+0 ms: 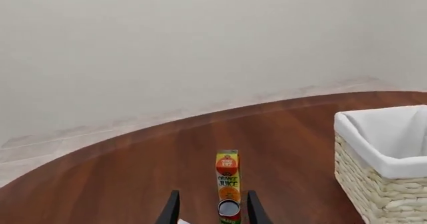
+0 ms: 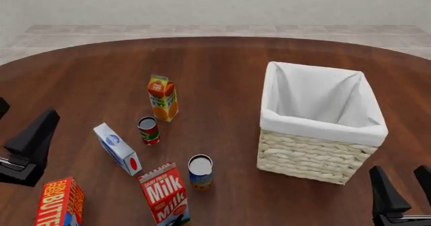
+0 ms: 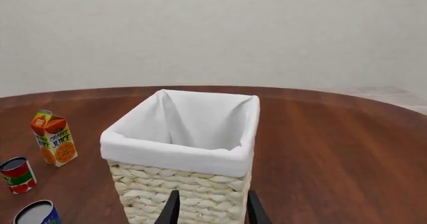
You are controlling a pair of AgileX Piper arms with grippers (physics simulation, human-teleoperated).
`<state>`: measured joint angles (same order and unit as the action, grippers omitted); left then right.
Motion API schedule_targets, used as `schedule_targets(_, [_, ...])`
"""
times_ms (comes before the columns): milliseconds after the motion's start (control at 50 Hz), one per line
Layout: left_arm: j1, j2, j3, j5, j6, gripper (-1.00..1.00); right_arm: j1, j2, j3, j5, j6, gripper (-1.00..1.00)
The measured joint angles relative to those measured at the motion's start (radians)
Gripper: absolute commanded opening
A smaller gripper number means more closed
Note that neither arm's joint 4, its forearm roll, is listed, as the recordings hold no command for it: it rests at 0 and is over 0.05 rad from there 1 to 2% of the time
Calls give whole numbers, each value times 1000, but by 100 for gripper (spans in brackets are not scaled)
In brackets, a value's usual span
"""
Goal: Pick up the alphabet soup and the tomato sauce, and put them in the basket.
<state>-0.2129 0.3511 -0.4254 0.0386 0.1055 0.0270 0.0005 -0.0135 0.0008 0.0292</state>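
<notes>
The desk (image 2: 222,64) is dark reddish wood, smooth with a soft sheen; the basket (image 2: 306,158) is pale, rough woven wicker, lined with matt white cloth folded over its rim; the tomato sauce (image 2: 149,130) and alphabet soup (image 2: 200,172) look like cans with printed labels and dull greyish tops; the orange juice carton (image 2: 163,98) looks like printed card.

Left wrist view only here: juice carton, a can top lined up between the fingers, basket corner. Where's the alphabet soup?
Observer: Front view has it. The alphabet soup stands upright, nearer the arms than the tomato sauce, between the milk carton and the basket.
Operator: Anything in the basket?
Observer: No. The front and right wrist views show nothing inside it.
Operator: Right gripper?
Observer: The right gripper is open and holds nothing, on the basket's near side.
</notes>
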Motion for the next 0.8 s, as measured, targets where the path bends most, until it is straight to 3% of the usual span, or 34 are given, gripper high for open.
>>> schedule_targets(260, [-46,181,-123,54,-3,100,3,0,-1,0,8,100])
schedule_targets(800, [-67,530,-312,231,97,100,12,0,1,0,23,100])
